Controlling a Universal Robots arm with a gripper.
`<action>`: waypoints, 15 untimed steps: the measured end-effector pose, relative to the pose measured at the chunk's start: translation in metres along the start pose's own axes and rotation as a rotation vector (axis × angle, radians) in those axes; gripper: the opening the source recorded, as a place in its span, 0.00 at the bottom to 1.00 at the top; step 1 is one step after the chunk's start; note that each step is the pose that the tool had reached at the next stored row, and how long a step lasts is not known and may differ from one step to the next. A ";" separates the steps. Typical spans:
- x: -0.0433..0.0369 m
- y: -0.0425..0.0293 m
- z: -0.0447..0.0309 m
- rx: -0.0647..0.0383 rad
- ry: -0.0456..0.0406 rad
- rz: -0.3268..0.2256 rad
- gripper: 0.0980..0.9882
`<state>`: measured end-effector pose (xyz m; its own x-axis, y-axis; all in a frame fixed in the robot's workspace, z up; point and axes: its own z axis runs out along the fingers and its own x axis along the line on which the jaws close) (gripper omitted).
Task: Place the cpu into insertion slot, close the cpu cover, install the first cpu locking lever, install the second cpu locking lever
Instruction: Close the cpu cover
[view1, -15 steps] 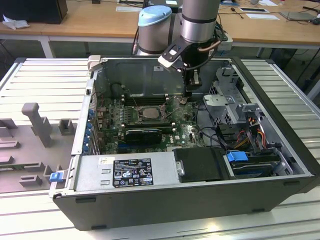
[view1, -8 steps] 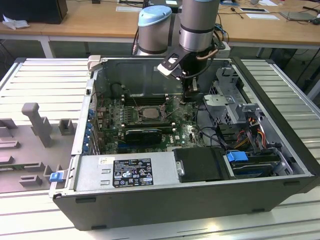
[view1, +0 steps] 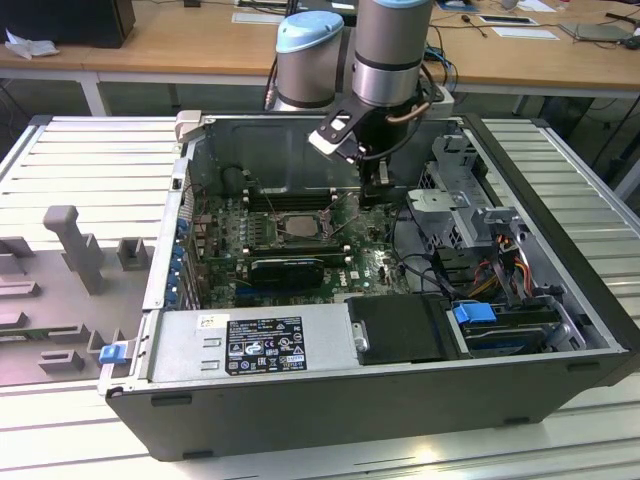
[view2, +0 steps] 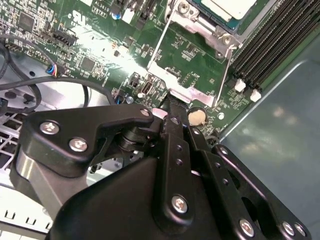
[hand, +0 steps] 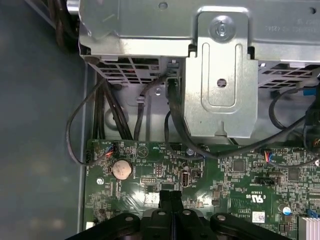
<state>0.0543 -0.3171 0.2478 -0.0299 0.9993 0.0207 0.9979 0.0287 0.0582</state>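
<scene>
Closest to my camera, the hand (view2: 170, 107) has its two fingers pressed flat together with nothing between them, and the first wrist view shows the same shut seam. The tips sit low over the motherboard (view2: 75, 30), just beside the coin cell (view2: 196, 116).

Right at the fingertips is the free edge of the cpu cover (view2: 187, 92), a thin silver frame with green board showing through its cut-out. It is swung out from the socket towards me. From this angle I can't tell whether it stands steep or lies nearly flat.

Past its hinge end, the cpu (view2: 230, 6) lies in the insertion slot (view1: 300, 226), pale face up. The black memory slots (view2: 265, 47) run alongside it.

I judge the placing done and the cover to be the step in hand. To do it well I'd use the closed fingers as a blunt pusher:
- Meet the middle of the free edge, so the frame doesn't twist on its hinge.
- Follow the hinge's arc rather than driving straight across.
- Keep the tips off the coin cell and the small parts around it.

Farther off, the drive cage (hand: 220, 85) and its cables stand behind the hand. Beyond that are the open computer case (view1: 400, 400) and the ribbed bench (view1: 90, 170) it lies on.
</scene>
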 end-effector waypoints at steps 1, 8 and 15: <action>0.0000 -0.0005 0.0000 0.000 0.0000 0.000 0.01; 0.0001 -0.0042 -0.0002 0.000 0.0001 -0.001 0.01; 0.0002 -0.0070 -0.0004 0.000 0.0001 -0.001 0.01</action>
<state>0.0473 -0.3171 0.2478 -0.0306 0.9993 0.0208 0.9979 0.0294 0.0580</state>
